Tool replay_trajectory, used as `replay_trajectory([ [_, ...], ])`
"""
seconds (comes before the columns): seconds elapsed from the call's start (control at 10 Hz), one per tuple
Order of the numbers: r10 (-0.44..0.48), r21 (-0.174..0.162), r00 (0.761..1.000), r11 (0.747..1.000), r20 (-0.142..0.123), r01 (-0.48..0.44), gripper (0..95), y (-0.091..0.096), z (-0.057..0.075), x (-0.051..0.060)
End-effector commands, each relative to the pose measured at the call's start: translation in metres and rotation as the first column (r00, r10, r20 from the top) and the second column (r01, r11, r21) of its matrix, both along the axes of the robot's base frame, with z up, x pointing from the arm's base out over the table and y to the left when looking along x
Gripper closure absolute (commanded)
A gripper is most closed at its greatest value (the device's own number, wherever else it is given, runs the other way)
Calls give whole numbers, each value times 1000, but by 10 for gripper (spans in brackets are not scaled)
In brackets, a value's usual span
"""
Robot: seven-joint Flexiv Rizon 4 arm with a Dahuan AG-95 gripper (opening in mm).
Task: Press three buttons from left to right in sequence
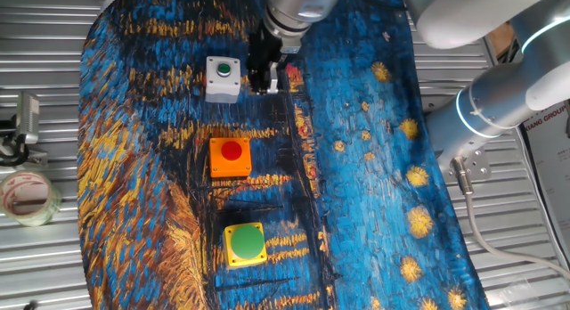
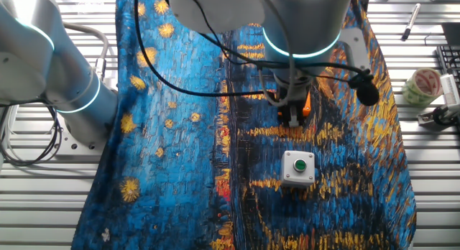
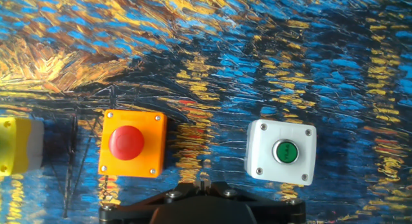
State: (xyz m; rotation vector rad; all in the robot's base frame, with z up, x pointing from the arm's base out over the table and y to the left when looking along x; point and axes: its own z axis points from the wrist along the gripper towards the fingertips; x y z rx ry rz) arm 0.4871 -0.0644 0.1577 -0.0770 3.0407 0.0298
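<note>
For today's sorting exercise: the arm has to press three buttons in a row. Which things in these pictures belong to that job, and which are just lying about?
Belong to the job:
white-grey box with small green button
orange box with red button
yellow box with large green button
gripper

Just lying about:
roll of tape
painted cloth (only the surface)
pen

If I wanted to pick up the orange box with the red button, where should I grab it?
Probably hold the orange box by two opposite flat sides, coming straight down from above. It sits flat on the painted cloth with bare cloth all round, and its sides look straight and parallel. Avoid the red button: it is domed, so fingers could slip or press it.
</note>
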Motion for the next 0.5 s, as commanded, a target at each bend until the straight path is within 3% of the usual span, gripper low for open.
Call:
replay_trajectory([
  [0.1,11,10,1000,1000,-4,-11,950,-5,1,4],
  [0.5,46,28,999,999,6,-47,950,-21,-6,0],
])
